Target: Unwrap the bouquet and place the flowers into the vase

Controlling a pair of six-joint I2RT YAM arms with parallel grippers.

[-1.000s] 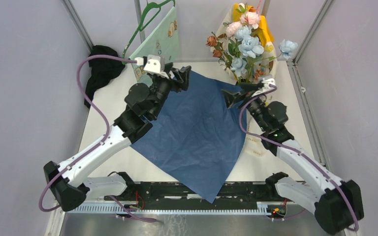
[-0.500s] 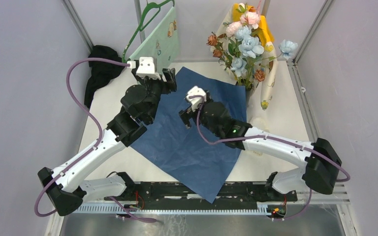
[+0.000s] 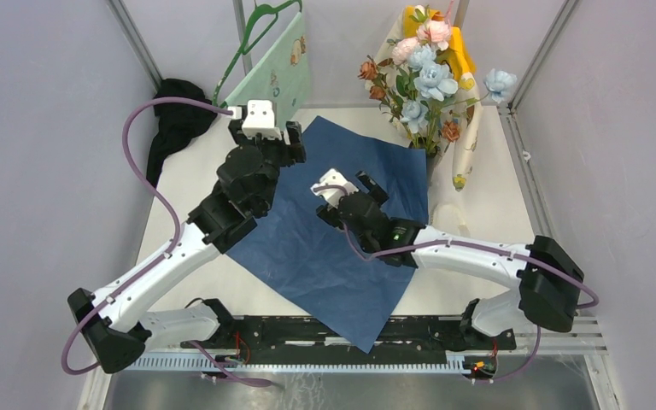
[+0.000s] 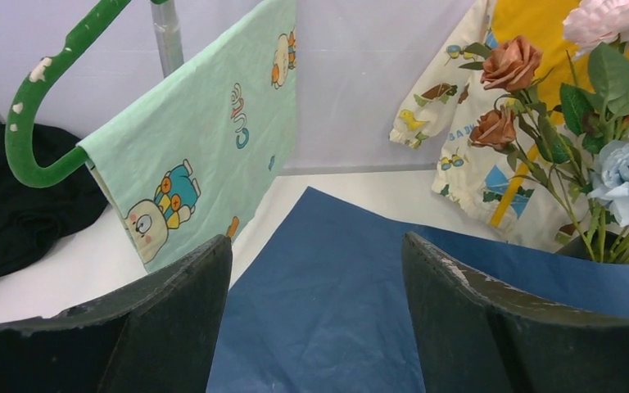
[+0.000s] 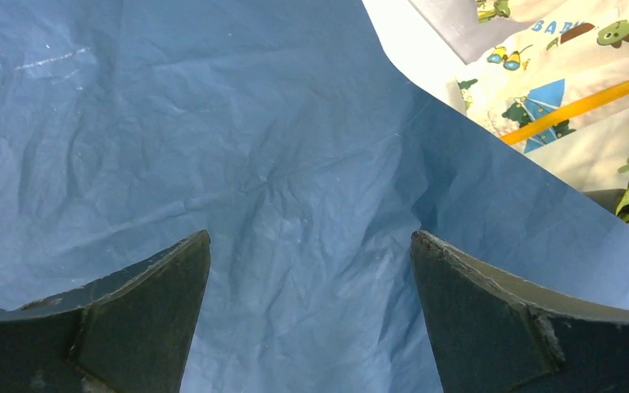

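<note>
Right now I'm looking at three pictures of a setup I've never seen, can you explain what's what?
These are two robot arms bolted to a white table. One picture looks down from above; the other two come from a camera on each wrist, so the dark wedges are that arm's own fingers. The left gripper and right gripper are both open and hold nothing. A sheet of blue wrapping paper lies spread flat. The flowers stand in a dark vase at the far right. Also there: a mint cloth on a hanger, a black cloth heap, a printed garment.
</note>
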